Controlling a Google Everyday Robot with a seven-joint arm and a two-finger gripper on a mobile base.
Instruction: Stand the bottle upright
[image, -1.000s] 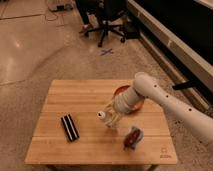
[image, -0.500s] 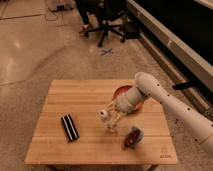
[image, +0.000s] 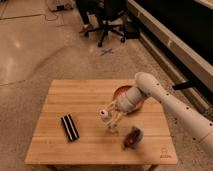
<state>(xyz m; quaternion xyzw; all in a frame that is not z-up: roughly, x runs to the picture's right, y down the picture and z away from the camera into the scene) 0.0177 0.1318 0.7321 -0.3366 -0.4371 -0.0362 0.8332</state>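
since a moment ago the gripper has shifted only slightly, and the bottle stays in its grip near the middle of the wooden table. its fingers are clamped on the bottle, whose white cap end faces up and toward the camera while the body tilts down to the tabletop. the white arm reaches in from the right, passing over a reddish bowl at the table's far right side. a black box lies flat to the left, well apart from the bottle. a dark red shiny packet sits just right of the gripper, near the front edge.
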